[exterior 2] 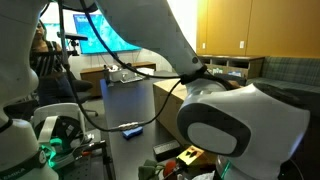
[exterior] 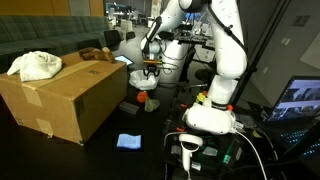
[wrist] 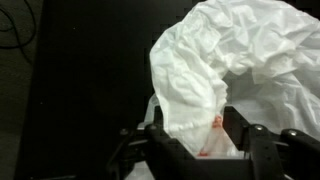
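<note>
The gripper (wrist: 198, 132) hangs low over the dark table (wrist: 80, 90). Its jaws stand partway apart, and a fold of the crumpled white plastic bag (wrist: 235, 60) bulges up between them, with a reddish patch showing in the gap. In an exterior view the bag (exterior: 146, 96) lies just right of the cardboard box (exterior: 70, 95), with a blue rag (exterior: 128, 141) nearer.

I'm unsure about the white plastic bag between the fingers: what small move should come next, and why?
Probably lift the gripper straight up a little. In the wrist view its fingers stand apart with the white plastic bag bunched between them, over something reddish; rising straight should clear the folds without dragging them.
</note>
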`<state>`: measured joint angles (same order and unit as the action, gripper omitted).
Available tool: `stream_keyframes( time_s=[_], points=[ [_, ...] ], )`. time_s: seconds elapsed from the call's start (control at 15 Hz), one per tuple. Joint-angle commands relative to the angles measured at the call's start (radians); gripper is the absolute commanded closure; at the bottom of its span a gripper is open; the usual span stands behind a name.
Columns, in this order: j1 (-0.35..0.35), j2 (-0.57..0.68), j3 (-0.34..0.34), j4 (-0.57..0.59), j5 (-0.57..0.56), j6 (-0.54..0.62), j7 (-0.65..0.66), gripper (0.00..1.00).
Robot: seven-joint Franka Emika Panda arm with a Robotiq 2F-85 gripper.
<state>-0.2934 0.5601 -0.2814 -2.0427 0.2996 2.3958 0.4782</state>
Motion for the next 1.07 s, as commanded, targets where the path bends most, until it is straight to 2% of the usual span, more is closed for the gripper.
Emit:
stream_keyframes(
  time_s=[0.0,0.07,0.33,0.6,1.0],
  points=[
    [0.012,-0.086,0.004,-0.067,-0.032,0.0,-0.104,0.06],
    [0.013,-0.109,0.004,-0.086,-0.037,-0.002,-0.129,0.01],
    [0.033,-0.213,0.01,-0.193,-0.069,0.01,-0.201,0.0],
    [0.06,-0.308,0.062,-0.302,-0.054,0.011,-0.297,0.0],
    [0.136,-0.367,0.165,-0.395,-0.006,0.044,-0.317,0.0]
  ],
)
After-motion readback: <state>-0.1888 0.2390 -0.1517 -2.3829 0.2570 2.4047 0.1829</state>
